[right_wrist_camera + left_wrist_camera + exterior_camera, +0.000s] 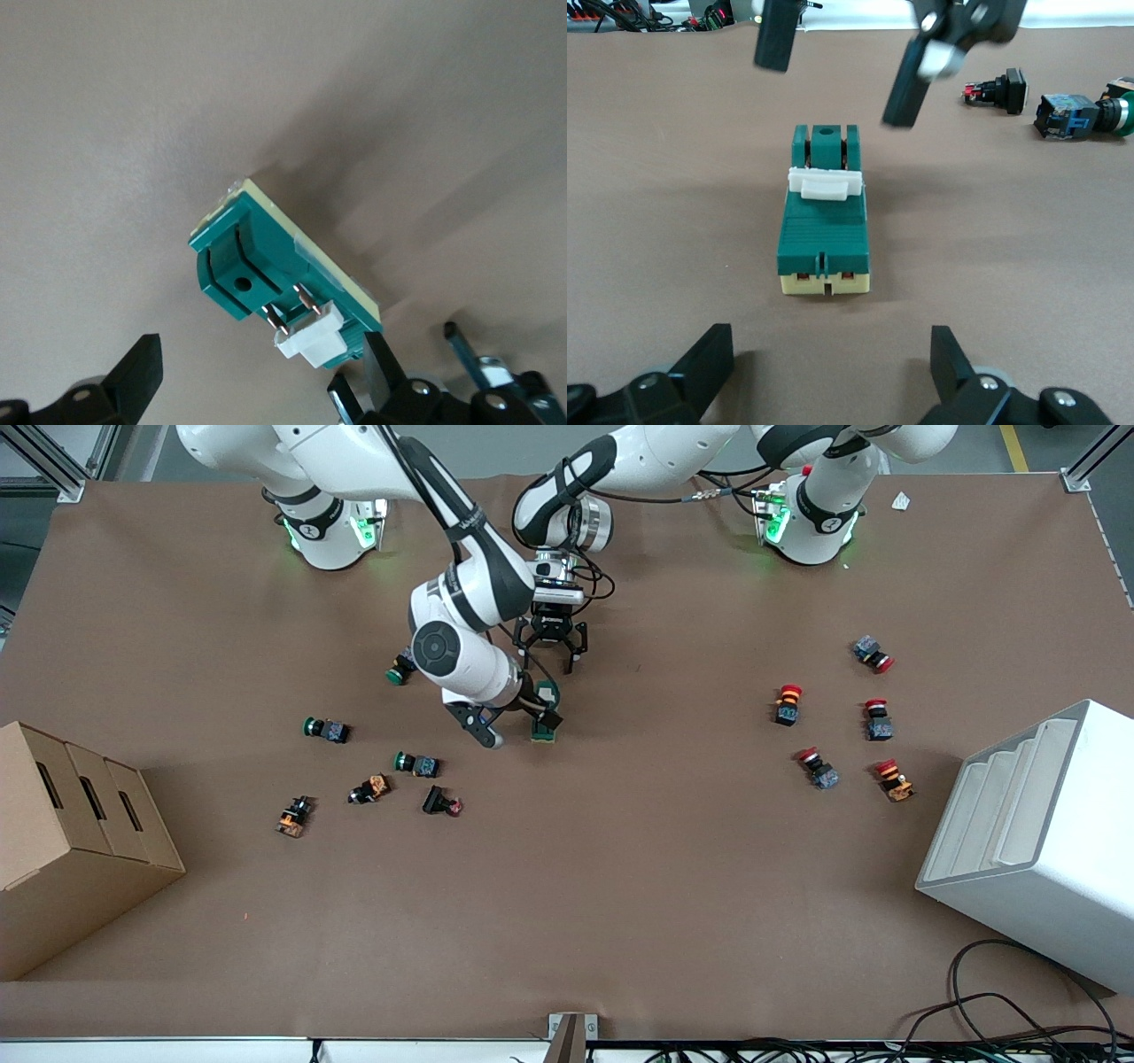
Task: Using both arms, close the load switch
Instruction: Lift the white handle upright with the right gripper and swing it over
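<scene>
We are seeing the load switch (825,221), a green ribbed plastic block on a cream base with a white lever, lying near the table's (620,886) middle. The right gripper (512,724) is hanging over it with jaws spread wide, touching nothing. The left gripper (551,648) is hovering beside it, also wide and empty.

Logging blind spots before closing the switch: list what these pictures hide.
Front view: the load switch is mostly covered by the right arm at its wrist; lever partly hidden.
Front view: a green pushbutton is half covered by that arm.
Right wrist view: the open right gripper hangs at the switch; finger overlaps switch edge, contact unclear.
Left wrist view: the open left gripper is cut off by the bottom edge.
</scene>
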Controlling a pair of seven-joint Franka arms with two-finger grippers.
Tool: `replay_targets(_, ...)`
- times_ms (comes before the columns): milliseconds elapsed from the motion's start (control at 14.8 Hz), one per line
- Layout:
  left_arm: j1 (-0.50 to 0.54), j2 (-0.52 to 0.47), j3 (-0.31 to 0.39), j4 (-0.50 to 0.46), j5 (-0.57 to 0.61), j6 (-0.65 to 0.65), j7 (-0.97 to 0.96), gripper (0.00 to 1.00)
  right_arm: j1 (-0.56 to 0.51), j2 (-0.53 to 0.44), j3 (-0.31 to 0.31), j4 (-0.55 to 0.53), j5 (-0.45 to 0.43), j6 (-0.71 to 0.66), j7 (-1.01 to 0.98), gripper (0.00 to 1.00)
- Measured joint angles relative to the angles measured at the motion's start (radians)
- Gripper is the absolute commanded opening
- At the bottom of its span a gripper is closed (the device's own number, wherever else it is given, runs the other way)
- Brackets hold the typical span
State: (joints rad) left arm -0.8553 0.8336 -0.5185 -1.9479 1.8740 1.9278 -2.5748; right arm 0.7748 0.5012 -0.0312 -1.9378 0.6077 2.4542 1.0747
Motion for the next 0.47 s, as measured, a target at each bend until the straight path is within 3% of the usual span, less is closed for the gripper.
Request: replay_targets(474,0.000,0.001,0.000,-0.001,0.004,-0.004,-0.003,0.98,0.058,0.060,-0.002,-0.011,0.060,0.119,0.004,1.00)
